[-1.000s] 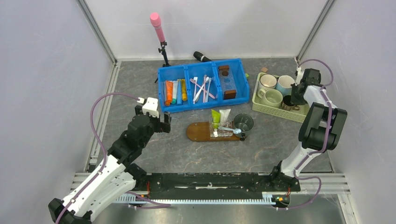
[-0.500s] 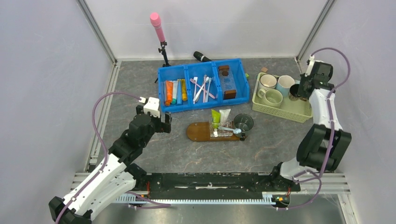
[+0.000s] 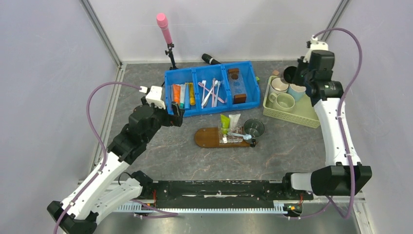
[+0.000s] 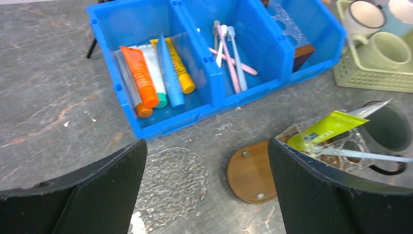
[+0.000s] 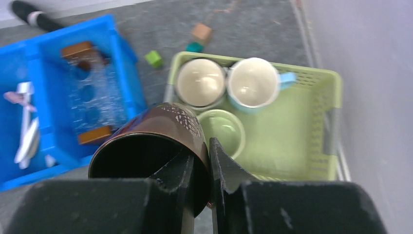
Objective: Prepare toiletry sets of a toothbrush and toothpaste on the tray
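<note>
**Right arm holds a mug aloft; one set sits on the tray**

The blue bin (image 3: 212, 87) stands at the back of the table, with tubes in its left compartment and toothbrushes in its middle one. The pale green basket (image 3: 311, 117) lies just right of the bin, with three mugs in it. The dark wooden tray (image 3: 207, 138) lies in front of the bin, on the arms' side and apart from it.

The left gripper (image 4: 207, 146) hovers at the bin's near left corner, its jaws spread wide and holding nothing. The right gripper (image 5: 202, 165) is raised off the bin's far right corner. It pinches the wall of a brown mug (image 5: 160, 126), one finger inside and one outside.

A clear holder (image 3: 233, 137) sits on the tray's right end. The green toothpaste tube (image 3: 224, 121) and the white toothpaste tube (image 3: 234, 119) lean from it towards the bin. The toothbrush (image 3: 238, 135) lies across the holder.
</note>
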Robot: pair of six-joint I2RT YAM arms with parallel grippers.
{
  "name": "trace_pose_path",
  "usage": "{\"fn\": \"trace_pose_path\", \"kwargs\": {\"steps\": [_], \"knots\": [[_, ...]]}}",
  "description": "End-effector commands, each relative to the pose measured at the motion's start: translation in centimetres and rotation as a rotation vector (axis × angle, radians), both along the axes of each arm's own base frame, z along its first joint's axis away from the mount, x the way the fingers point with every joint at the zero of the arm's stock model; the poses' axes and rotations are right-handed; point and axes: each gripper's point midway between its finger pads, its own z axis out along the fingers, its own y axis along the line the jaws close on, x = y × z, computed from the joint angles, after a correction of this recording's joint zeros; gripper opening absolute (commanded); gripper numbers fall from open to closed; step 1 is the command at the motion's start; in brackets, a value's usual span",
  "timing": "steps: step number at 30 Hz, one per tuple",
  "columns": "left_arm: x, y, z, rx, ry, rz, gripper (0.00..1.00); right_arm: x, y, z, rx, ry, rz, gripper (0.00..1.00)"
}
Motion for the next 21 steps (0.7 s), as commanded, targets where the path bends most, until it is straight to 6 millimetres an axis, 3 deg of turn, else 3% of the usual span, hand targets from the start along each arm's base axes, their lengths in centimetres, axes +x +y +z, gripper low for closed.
{"fn": "trace_pose_path", "kwargs": {"steps": [1,13,17,21], "knots": [[-0.3,-2.3,2.6,-0.135,0.032,-0.055,1.00,0.3,5.5,4.6,0.102,-0.134,0.060,0.00],[-0.2,-5.2,8.1,-0.328,0.038,-0.130,1.00,1.0,24.9,7.3,0.167,-0.184,0.349,0.00],[-0.1,-5.3,9.7,-0.374,0.024,-0.122,1.00,0.3,30.9,6.7,0.156,-0.167,0.389,0.00],[0.4,-4.7,9.9,-0.389,0.018,-0.068,1.00,-0.5,36.1,5.4,0.134,-0.141,0.426,0.00]]}}
